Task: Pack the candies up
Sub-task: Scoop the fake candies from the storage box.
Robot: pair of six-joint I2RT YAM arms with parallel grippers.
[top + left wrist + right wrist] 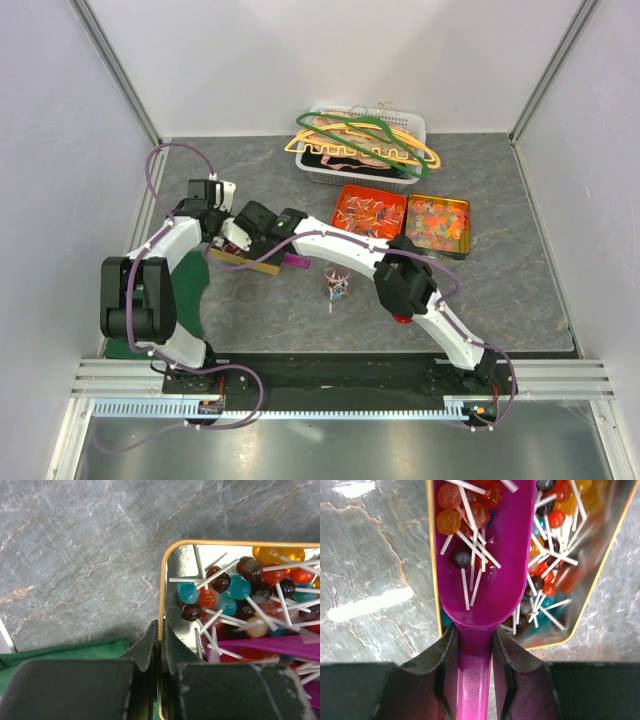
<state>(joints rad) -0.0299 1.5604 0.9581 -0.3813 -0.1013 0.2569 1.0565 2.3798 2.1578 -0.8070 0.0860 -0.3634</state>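
Note:
My left gripper [161,630] is shut on the yellow rim of a metal tin [225,543] full of small ball lollipops [239,587] with white sticks. My right gripper [475,635] is shut on the handle of a purple scoop [485,555], which holds several lollipops [465,515] over that tin [555,643]. In the top view both grippers, left [230,243] and right [272,245], meet at this tin [245,262] at centre left. Tiny lollipops fill a red tin [370,212]. A small glass jar [337,282] stands mid-table with a few sweets inside.
A second tin [438,222] of orange and yellow sweets sits beside the red one. A white basket [360,150] of big plastic hangers stands at the back. A green cloth [188,285] lies by the left arm. Walls close in on both sides.

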